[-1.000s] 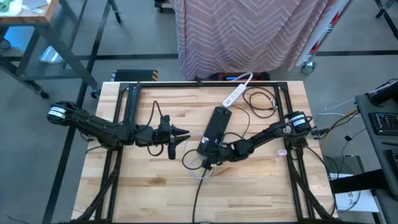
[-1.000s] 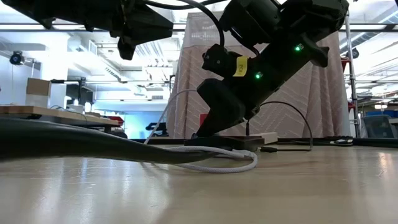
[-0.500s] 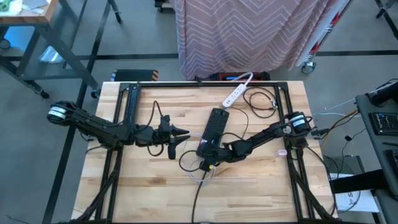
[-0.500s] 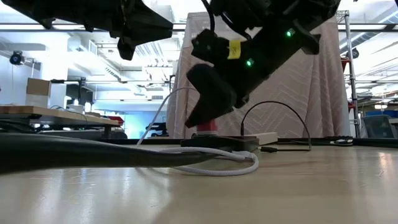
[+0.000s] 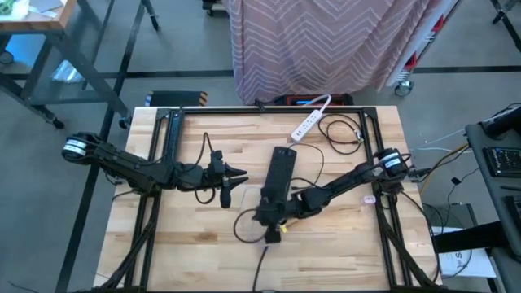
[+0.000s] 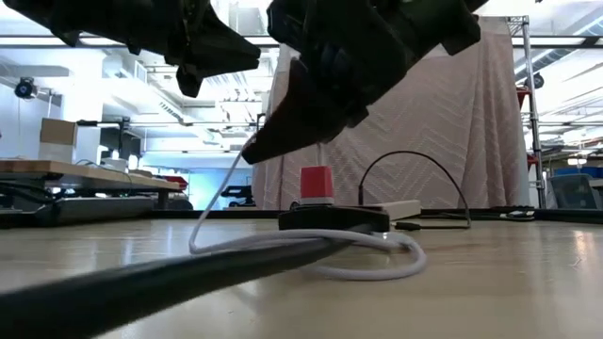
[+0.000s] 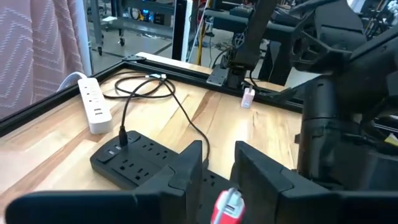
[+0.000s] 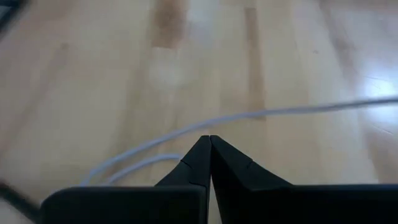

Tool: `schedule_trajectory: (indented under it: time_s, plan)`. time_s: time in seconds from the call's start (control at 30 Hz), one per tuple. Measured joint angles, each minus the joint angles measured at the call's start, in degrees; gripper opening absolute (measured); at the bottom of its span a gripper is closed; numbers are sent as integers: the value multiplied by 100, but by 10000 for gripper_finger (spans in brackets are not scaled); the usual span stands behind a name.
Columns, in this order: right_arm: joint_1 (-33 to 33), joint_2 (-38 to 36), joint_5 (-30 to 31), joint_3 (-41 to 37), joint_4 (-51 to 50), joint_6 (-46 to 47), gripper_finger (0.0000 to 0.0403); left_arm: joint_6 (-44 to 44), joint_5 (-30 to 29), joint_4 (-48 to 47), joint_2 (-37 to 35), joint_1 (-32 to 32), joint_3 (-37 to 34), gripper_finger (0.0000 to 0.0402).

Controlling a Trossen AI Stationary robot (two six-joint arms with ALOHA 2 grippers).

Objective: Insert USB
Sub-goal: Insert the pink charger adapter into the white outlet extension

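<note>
**Red USB charger in the black power strip, left gripper empty, right gripper closed over the cable**

In the high view we see the left gripper (image 5: 236, 174) at the centre left of the frame, above the wooden table (image 5: 342, 244). Its fingers (image 7: 186, 168) stand narrow with nothing between them; beyond them is a small red and white USB charger on the black power strip, which is partly cut off at the lower edge of the left wrist view.

The black power strip (image 5: 278, 175) lies in the middle of the high view; its near end is hidden under the right gripper (image 5: 264, 216). This gripper has its fingertips pressed together, with nothing between them, over a white cable (image 8: 249, 118). In the low view it hangs above the table, and it does not touch the strip.

A white power strip (image 5: 309, 120) lies at the upper centre.
</note>
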Motion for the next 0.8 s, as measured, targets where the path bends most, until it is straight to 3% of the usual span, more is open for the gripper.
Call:
schedule_trajectory:
  time_s: [0.8]
  plan:
    - [-9, -7, -106, -157, 39, 57, 0, 0, 0, -28, 0, 0, 0, 86]
